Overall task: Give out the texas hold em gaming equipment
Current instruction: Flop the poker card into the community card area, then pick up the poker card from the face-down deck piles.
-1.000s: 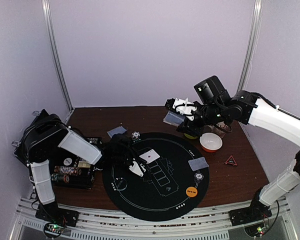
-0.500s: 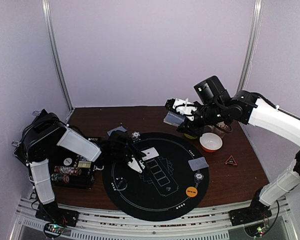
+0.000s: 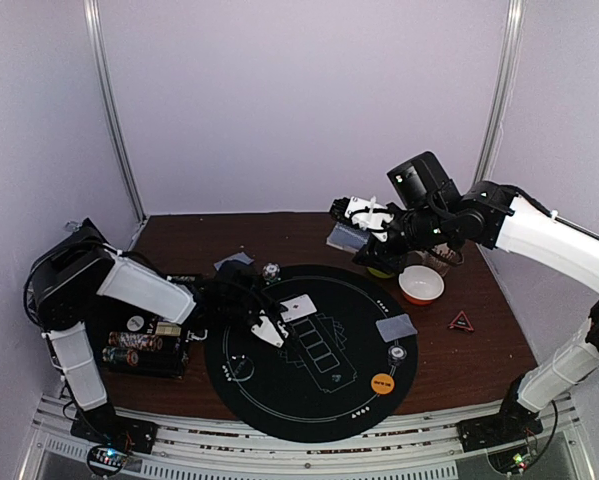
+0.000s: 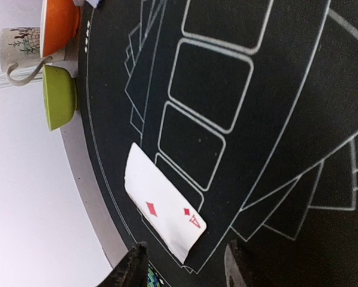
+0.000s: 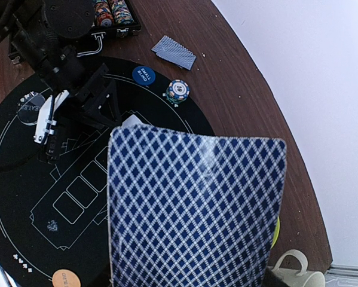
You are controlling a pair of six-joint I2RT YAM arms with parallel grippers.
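Room: pale lilac walls, metal corner rails, smooth dark brown wood bench [image 3: 479, 370].
Top view, mat: round matte black mat [image 3: 309, 400] with white printed card outlines and rings.
Top view, left claw: left claw [image 3: 272, 330] sits low over the mat's left half, dark fingers spread, holding nothing.
Top view, ace: ace of diamonds [image 3: 299, 306] lies face up and flat on the mat, just past the fingers and apart from them.
Top view, right claw: right claw [image 3: 362, 222] is raised over the bench's far side, pinching a grey-blue-backed card [image 3: 343, 237]. Single card or pack, cannot tell.
Top view, other cards: face-down card [image 3: 396, 327] at the mat's right rim; second face-down card [image 3: 233, 263] on wood beyond the mat.
Top view, small bits: orange disc [image 3: 382, 381] and clear disc [image 3: 397, 352] on the mat; red triangle [image 3: 461, 321] on bare wood to the right.
Top view, containers: white-orange bowl [image 3: 420, 284], nothing visible inside. Green bowl [image 3: 384, 270] partly hidden by the right arm. Black case [image 3: 144, 350] left of the mat holds rows of chips.
Left wrist: two dark fingertips [image 4: 134, 269] stand apart at the bottom edge, with the ace beyond the gap, untouched, lying across a printed outline. Both bowls and a patterned mug [image 4: 17, 45] sit past the mat's edge.
Right wrist: a glossy blue diamond-lattice card back fills the foreground. Behind it, a blue disc [image 5: 144, 75] and a chip stack [image 5: 178, 91] sit at the mat's rim.
Change: a second ago the left claw was pressed together at the ace. Now it is spread and the ace lies free. The left shoulder has shifted left. Right arm unchanged.
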